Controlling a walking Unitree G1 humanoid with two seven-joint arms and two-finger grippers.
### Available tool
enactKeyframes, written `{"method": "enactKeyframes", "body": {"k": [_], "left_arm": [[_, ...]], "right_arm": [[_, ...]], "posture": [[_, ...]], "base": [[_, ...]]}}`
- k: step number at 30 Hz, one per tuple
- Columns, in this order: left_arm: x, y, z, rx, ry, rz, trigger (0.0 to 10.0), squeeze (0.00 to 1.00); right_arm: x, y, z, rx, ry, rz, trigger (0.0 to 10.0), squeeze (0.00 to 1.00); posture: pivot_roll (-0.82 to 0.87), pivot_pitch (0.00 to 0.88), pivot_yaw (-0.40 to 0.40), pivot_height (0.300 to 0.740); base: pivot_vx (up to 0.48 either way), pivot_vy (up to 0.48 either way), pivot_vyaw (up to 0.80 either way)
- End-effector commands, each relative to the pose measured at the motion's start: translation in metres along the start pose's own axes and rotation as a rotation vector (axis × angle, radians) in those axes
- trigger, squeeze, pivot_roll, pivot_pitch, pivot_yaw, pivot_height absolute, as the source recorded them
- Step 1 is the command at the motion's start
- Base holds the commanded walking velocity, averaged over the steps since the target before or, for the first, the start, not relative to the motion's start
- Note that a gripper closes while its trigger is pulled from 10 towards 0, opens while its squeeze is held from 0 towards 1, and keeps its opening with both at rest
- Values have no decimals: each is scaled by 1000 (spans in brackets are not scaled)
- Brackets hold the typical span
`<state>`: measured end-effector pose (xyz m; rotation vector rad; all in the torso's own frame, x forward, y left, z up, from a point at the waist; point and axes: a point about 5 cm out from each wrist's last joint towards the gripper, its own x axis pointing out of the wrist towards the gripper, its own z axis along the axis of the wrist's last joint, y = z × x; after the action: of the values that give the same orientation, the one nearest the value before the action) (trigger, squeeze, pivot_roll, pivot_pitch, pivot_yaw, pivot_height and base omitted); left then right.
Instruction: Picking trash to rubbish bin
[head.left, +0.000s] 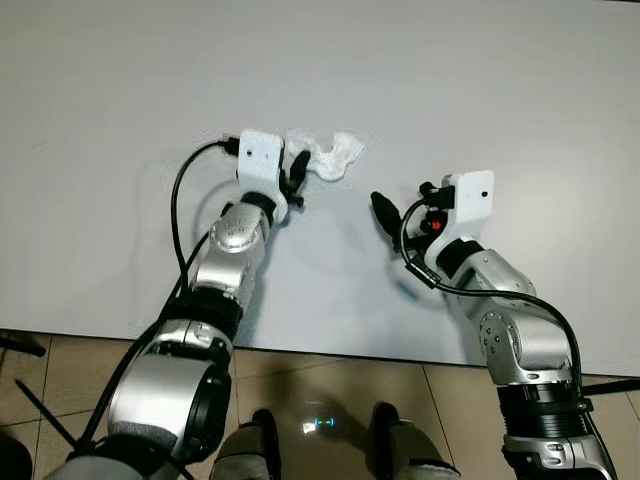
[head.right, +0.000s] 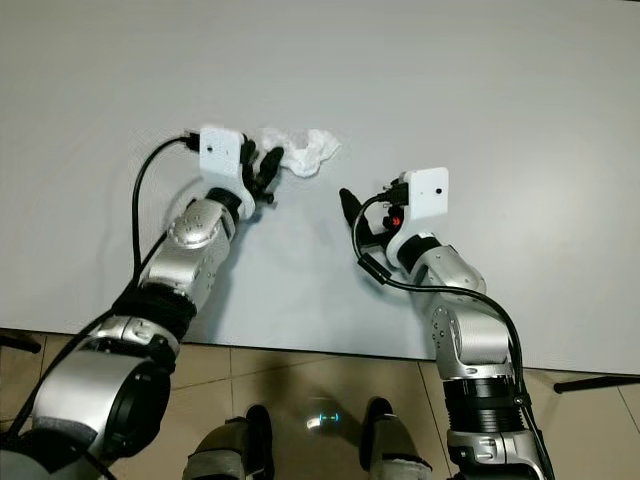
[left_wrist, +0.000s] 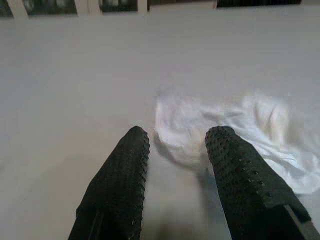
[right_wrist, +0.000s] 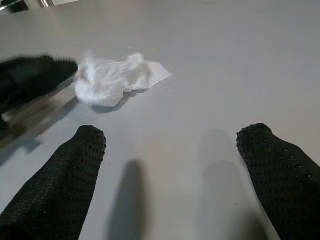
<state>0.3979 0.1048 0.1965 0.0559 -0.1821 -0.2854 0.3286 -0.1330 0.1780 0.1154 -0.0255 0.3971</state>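
- Crumpled tissue (head.left: 328, 157): a white, wadded sheet of paper lying on the pale grey table (head.left: 520, 90), toward the robot's left of centre. It is the one piece of trash visible; a rubbish bin cannot be made out in these views.
- Left gripper (head.left: 296, 180): reached forward over the table, its tips at the near edge of the tissue. In the left wrist view the two black fingers (left_wrist: 125, 170) stand a moderate gap apart, with the tissue's near lobe (left_wrist: 180, 135) lying just beyond and between the tips. The jaws are parted and hold nothing; whether either tip already touches the paper cannot be told.
- Right gripper (head.right: 350, 215): low over bare table, well to the right of the tissue. Its fingers (right_wrist: 70, 175) are spread wide and it carries nothing. The tissue appears ahead of it in the right wrist view (right_wrist: 117, 77).
- Handling (judgement): the tissue is probably very light, soft and easily compressed, with no risk of breakage. It may slide or lift away if nudged before the jaws close, and a pinch on a thin loose flap could tear or slip.
- Hold (judgement): the best purchase is across the thick bunched lobe nearest the left gripper, with the fingers lowered close to the table so that both pads trap several folds at once.
- Stage (judgement): approach to the grasp; lifting and carrying to the bin are not yet done.
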Motion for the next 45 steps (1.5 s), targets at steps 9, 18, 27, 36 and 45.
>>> {"method": "enactKeyframes", "body": {"k": [9,18,27,36,45], "left_arm": [[13,4,43,24,-142,-13,10000,1000],[24,-9,40,53,-57,-73,10000,1000],[24,-26,19,66,62,-96,10000,0],[20,-29,2,173,147,-43,10000,0],[15,-30,-15,371,253,-30,0,0]], "right_arm": [[-4,9,-6,41,6,0,10000,0],[-6,11,-8,53,8,-12,10000,0],[-13,18,-12,72,15,-16,10000,0],[-24,24,-15,96,25,-31,10000,0],[-27,27,-16,110,32,-40,10000,0]], "posture": [[-87,330,49,740],[-93,335,52,740],[-132,352,56,740],[-159,380,53,740],[-161,378,58,740]], "base": [[0,0,0],[0,0,0],[0,0,0],[0,0,0],[0,0,0]]}}
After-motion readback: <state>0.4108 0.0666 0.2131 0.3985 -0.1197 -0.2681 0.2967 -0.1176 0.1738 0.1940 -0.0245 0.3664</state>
